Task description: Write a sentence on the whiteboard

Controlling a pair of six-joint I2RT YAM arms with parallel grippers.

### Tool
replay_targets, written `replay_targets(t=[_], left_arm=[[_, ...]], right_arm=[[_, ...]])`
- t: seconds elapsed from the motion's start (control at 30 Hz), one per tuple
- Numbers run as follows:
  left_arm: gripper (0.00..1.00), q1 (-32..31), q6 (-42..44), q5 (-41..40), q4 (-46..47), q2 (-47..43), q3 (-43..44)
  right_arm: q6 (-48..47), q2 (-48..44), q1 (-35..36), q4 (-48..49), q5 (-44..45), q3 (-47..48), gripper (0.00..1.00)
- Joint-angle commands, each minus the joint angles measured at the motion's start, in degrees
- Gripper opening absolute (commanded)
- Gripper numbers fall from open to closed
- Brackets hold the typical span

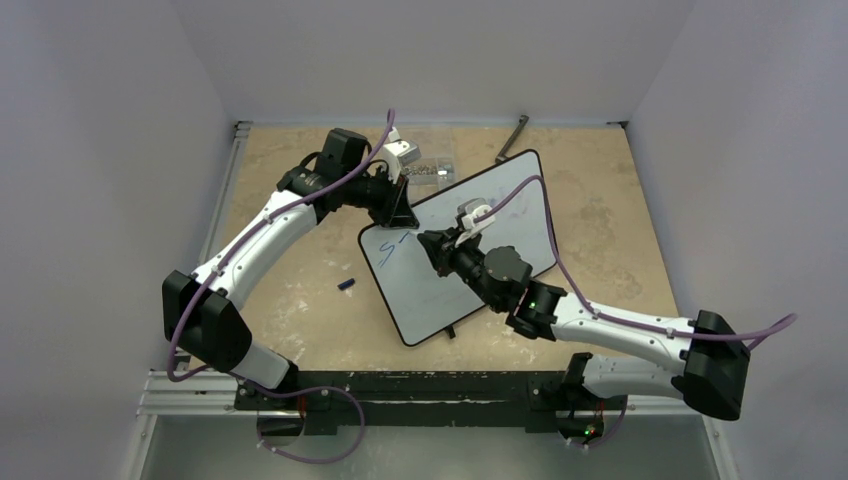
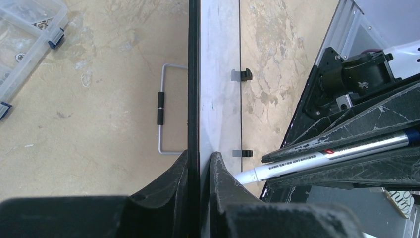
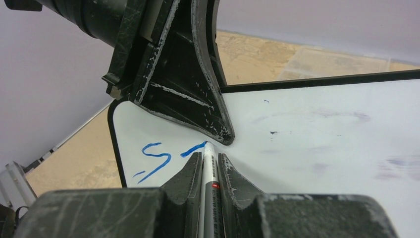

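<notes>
Right jaws are clamping narrow on the marker, barrel lying lengthwise between them, tip poking out front. Left jaws are pinching nearly shut on the far long edge of the whiteboard, close to its left corner, steadying it. Nothing else in either.

The whiteboard is held tilted up over the bench between the two arms, skewed. Its long axis is running from near-left to far-right in the top view, with its two clips on the near long edge. It is tipped up steeply, with the pinched edge well above the bench.

The sentence is barely started: a blue "S" by the left corner plus one short stroke right beside it. The marker tip is touching the board at the end of that stroke, just under the left jaws.

Key relation: blank board is stretching away to the right of the tip, along the long axis, toward the right arm's side. The right arm is doing the writing, so the next strokes are likely heading rightward, away from the left jaws. Risk: those jaws are crowding the tip, leaving little room for tall strokes.

A blue cap is lying loose on the bench left of the board.
</notes>
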Motion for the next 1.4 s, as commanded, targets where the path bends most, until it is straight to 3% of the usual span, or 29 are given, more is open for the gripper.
replay_targets(t=[0.0, 0.5, 1.03, 1.37], left_arm=[[0.0, -2.08, 9.03, -7.64, -0.99, 0.72, -1.19], [0.0, -2.16, 8.85, -8.33, -1.2, 0.69, -1.01], [0.0, -2.34, 8.89, -8.37, -1.3, 0.81, -0.91], [0.0, -2.31, 8.87, -8.48, -1.33, 0.88, -0.76]], right_arm=[[-1.99, -1.36, -0.48, -3.1, 2.75, 1.84, 0.0], [-2.01, -2.0, -0.46, -0.48, -5.25, 2.34, 0.0], [-1.94, 2.24, -0.46, -0.81, -2.52, 7.19, 0.0], [-1.32, 2.55, -0.46, -1.5, -0.73, 5.5, 0.0]])
